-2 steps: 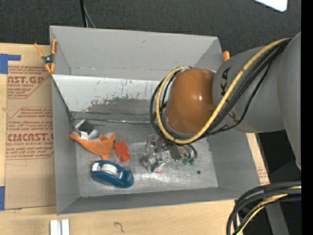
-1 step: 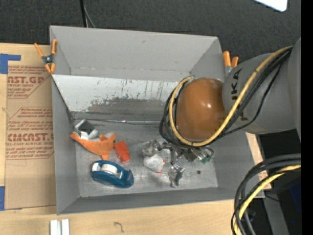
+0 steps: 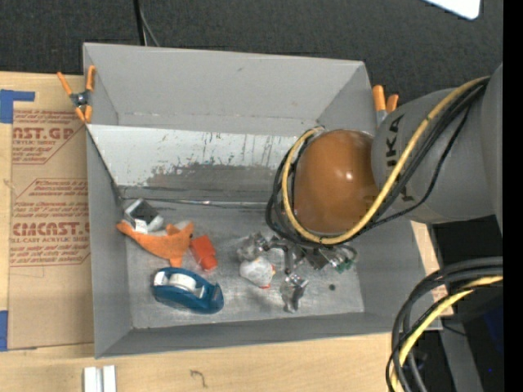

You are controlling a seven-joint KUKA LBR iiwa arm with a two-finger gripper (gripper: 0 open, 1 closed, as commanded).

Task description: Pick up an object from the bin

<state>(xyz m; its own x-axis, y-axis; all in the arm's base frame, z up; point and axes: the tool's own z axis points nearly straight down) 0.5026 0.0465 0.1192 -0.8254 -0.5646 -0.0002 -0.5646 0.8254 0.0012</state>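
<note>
My gripper (image 3: 292, 287) hangs low over the bin floor at the front right, under the arm's wrist. A small white crumpled thing (image 3: 257, 273) lies right beside it on its left, touching or nearly touching it. A short orange-red block (image 3: 204, 252) rests further left. In front of that block sits a blue tape dispenser (image 3: 187, 291) with a white roll.
An orange flat piece (image 3: 158, 239) lies at the left of the bin, with a small white and black object (image 3: 142, 214) at its back end. The arm and its cables cover the right back of the bin. The sloped back wall rises behind.
</note>
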